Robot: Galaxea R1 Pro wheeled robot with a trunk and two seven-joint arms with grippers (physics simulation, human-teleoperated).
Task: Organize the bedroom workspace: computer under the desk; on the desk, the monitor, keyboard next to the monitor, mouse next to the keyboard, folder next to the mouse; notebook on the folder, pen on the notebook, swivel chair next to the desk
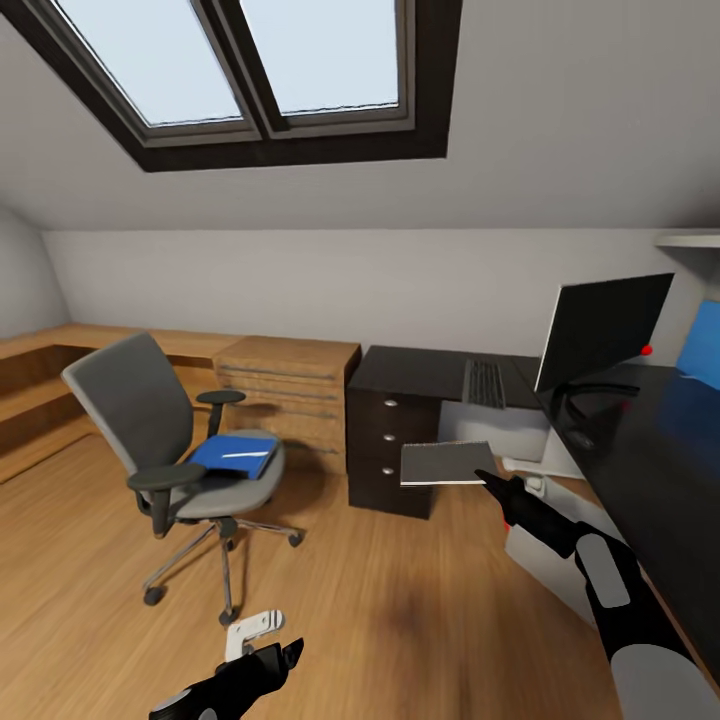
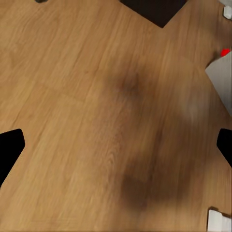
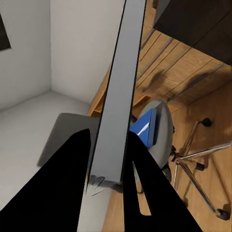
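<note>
Midway, apparently, in the notebook step: right gripper (image 1: 490, 478) clamped on one edge of the notebook (image 1: 448, 463), held flat in the air, off the desk (image 1: 640, 440). Beyond the fingertips, across the floor, the folder (image 1: 235, 456) on the swivel chair (image 1: 150, 420), pen (image 1: 243, 455) on top. Left gripper (image 1: 285, 655) low over bare floor, fingers spread, holding nothing. Next, probably: fetch folder to desk first, near keyboard (image 1: 485, 382) and monitor (image 1: 600, 330), then stack notebook.

1. My right gripper (image 1: 487, 478) is matt black, clamped on the smooth grey notebook (image 1: 448, 463).
2. Beside the glossy black desk (image 1: 660, 450), the swivel chair (image 1: 160, 440) has grey cloth padding and chrome legs.
3. Floor (image 1: 400, 600): grained wood.
</note>
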